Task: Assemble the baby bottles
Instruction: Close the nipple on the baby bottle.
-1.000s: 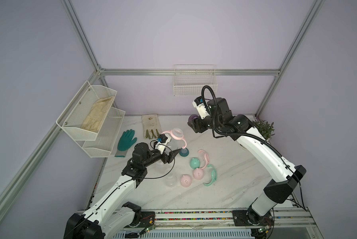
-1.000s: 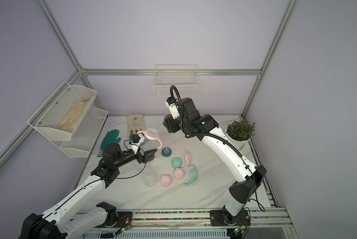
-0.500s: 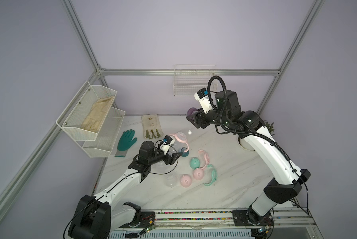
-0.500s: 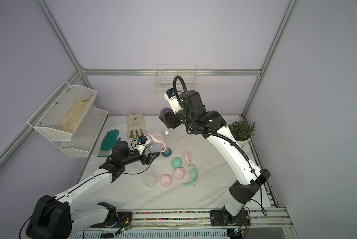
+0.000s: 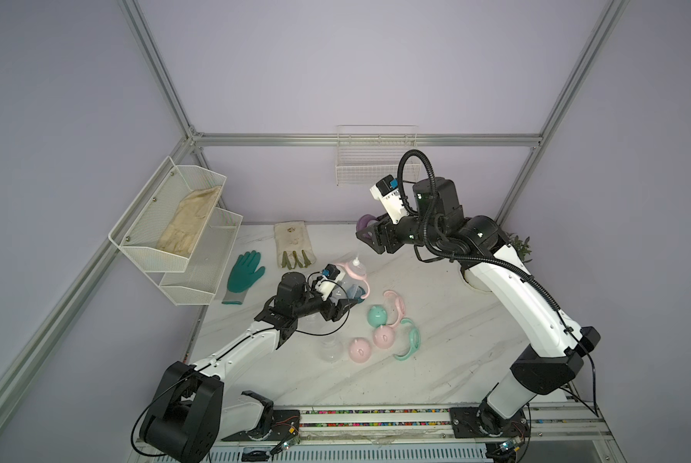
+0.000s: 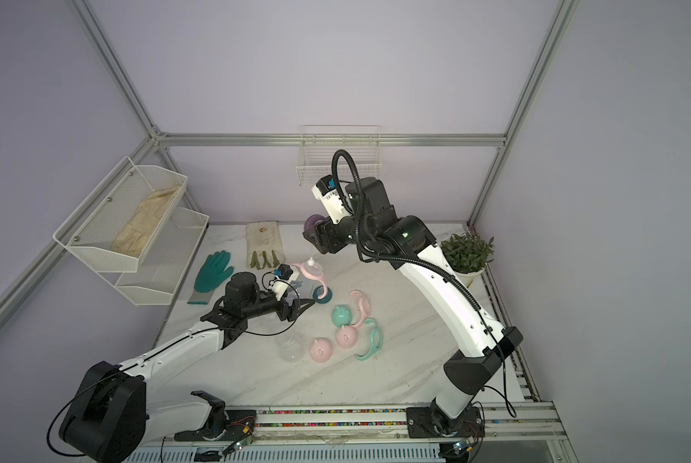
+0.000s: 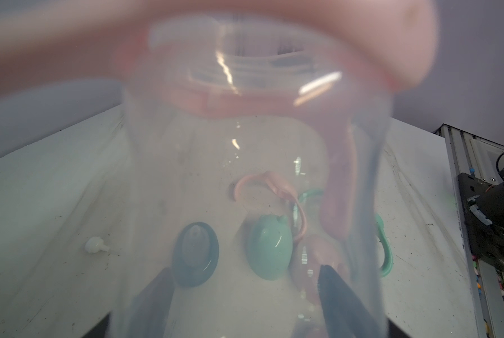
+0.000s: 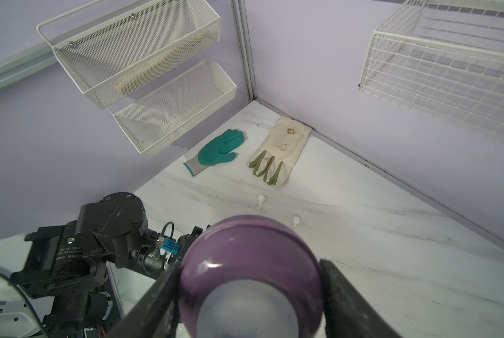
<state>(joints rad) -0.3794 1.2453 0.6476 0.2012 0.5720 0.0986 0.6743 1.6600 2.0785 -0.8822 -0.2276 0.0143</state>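
A clear baby bottle [image 7: 245, 152] with a pink two-handled ring [image 5: 356, 272] on its neck is tilted low over the table's left middle. My left gripper [image 5: 340, 309] is shut on its body, and it fills the left wrist view. My right gripper [image 8: 249, 292] is shut on a purple nipple collar [image 8: 250, 263], raised over the back of the table [image 6: 314, 221]. Loose on the marble lie a teal collar [image 6: 323, 296], a mint cap [image 5: 377, 315], two pink caps [image 5: 385, 336] [image 5: 359, 350], a pink ring [image 5: 396, 304], a mint ring [image 5: 410, 338] and a bare clear bottle [image 5: 331, 348].
A green glove [image 5: 244, 272] and a cream glove [image 5: 293, 244] lie at the back left under a mesh wall shelf [image 5: 175, 224]. A wire basket [image 5: 376, 160] hangs on the back wall. A potted plant [image 6: 466, 252] stands at the right. Two small white pieces [image 8: 261, 199] [image 8: 296, 219] lie on the table.
My left arm has reached a little farther right with the bottle. My right arm has lifted and turned its wrist, keeping the purple collar raised at the back.
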